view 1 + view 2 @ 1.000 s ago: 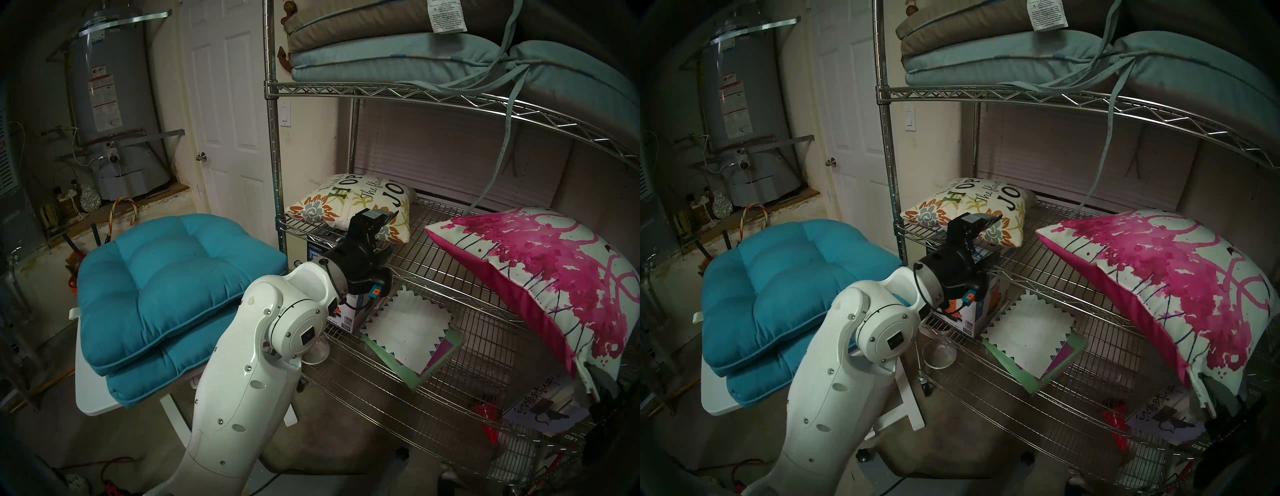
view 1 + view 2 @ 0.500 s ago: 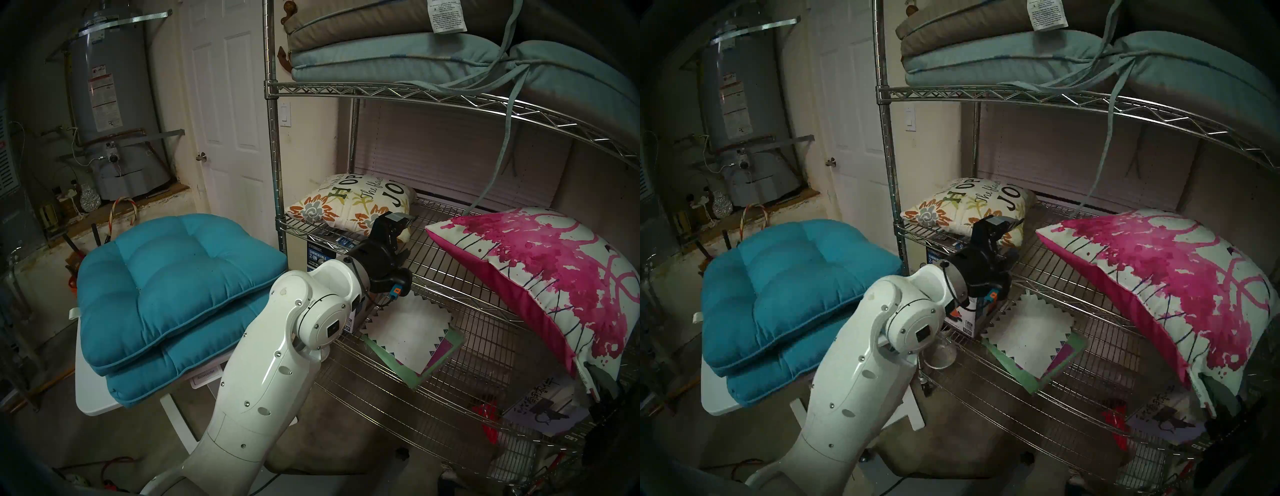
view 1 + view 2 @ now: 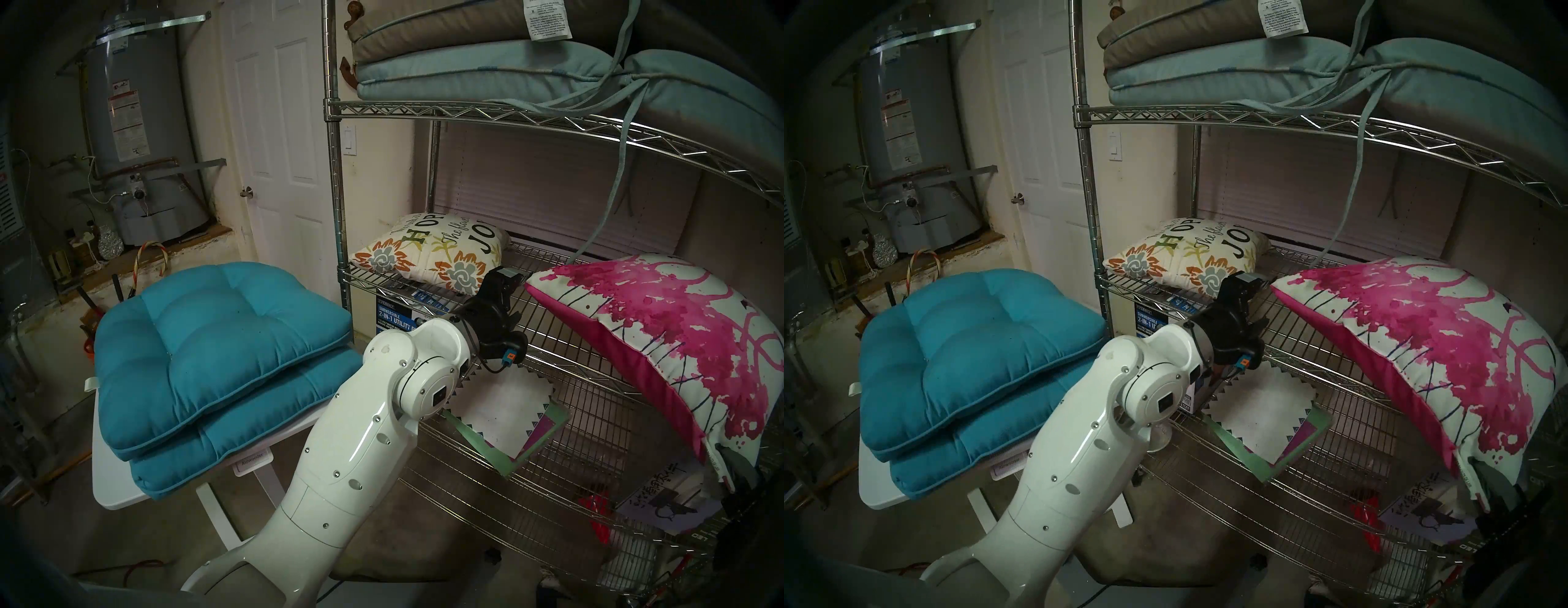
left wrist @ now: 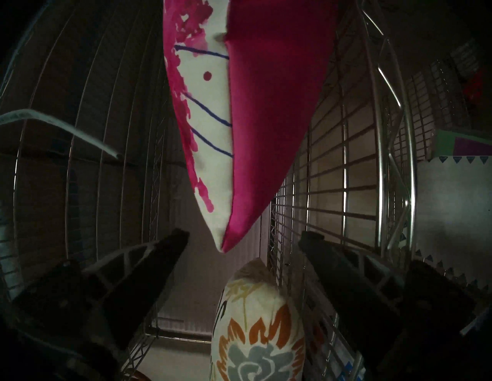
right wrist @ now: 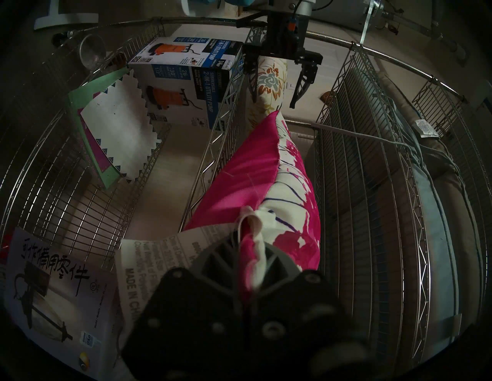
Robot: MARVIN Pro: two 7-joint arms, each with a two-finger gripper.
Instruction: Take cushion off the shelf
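Left gripper (image 4: 243,236): jaws spread wide, nothing between the fingers. Its wrist view shows the near corner of the pink-splash cushion (image 4: 255,111) just ahead of the fingertips and centred on the gap, not touching either finger. Just below that corner, closer to the palm, sits the end of the floral cushion (image 4: 259,332).

Head view: left gripper (image 3: 507,282) hovers over the middle tier of the shelf (image 3: 551,335), with the floral cushion (image 3: 428,254) to its left and the pink-splash cushion (image 3: 662,339) to its right, the cushion's corner almost at the fingertips.

Right gripper (image 5: 249,255): fingers closed on the opposite corner of the pink-splash cushion (image 5: 255,173), pinching fabric and the white care label (image 5: 157,255). How much fabric is inside the pinch is hard to judge; the view is dark there.

Cushion lies tilted on the middle tier, its far end raised toward the right gripper.

Beyond the left arm, well left of the shelf, two teal seat cushions (image 3: 212,339) are stacked on the white table (image 3: 110,484).
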